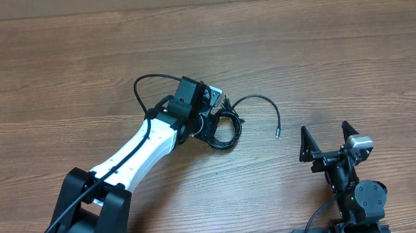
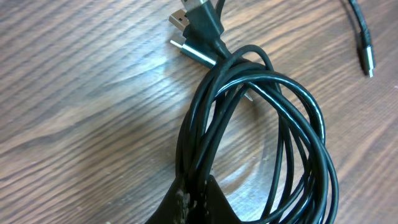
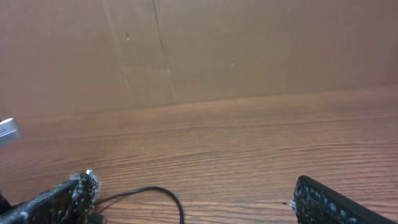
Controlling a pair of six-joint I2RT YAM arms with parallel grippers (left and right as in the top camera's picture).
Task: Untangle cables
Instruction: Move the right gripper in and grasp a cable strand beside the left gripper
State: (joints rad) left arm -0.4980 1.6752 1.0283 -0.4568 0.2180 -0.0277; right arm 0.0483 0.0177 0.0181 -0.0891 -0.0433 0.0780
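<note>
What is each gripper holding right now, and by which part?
The left gripper appears to pinch the cables at the bundled side of their loops, away from the plugs. The right gripper is open and holds nothing.

**Soft Bright Light, One Shiny Patch**

The overhead view is bright and even. The light seems to come from above, and the left arm (image 1: 149, 144) drops only a thin, soft shadow on the table (image 1: 63, 67). That view is sharp all over.

In the left wrist view a pale shiny patch sits on the wood by the plugs (image 2: 186, 48). The black cables (image 2: 292, 106) carry thin white gleams. They look sharp, but the dark bottom edge is blurry.

The right wrist view is dimmer and a bit fuzzy. The right gripper (image 3: 193, 180) has fuzzy fingertips (image 3: 68, 193).
</note>
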